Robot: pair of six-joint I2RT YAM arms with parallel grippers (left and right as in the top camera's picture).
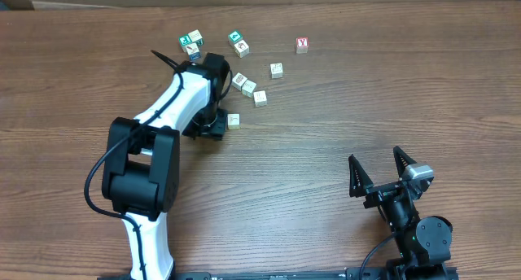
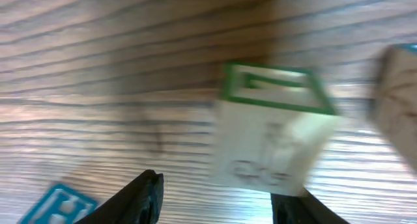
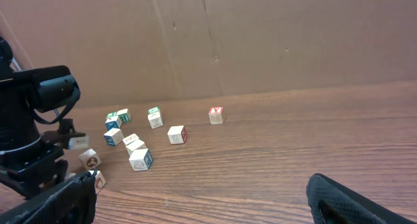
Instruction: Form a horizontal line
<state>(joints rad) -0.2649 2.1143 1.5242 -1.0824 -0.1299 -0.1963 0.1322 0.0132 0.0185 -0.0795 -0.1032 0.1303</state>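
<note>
Pale cube (image 2: pixel 273 146) w/ green-framed top; brown woodgrain table (image 2: pixel 98 68).

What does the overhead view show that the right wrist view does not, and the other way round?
Only overhead: the left arm's white body, and the right claw whole, open and empty. Only right wrist: the tall brown wall at the back. Both: the scattered cubes, the red Y cube and the left arm's dark end.
</note>
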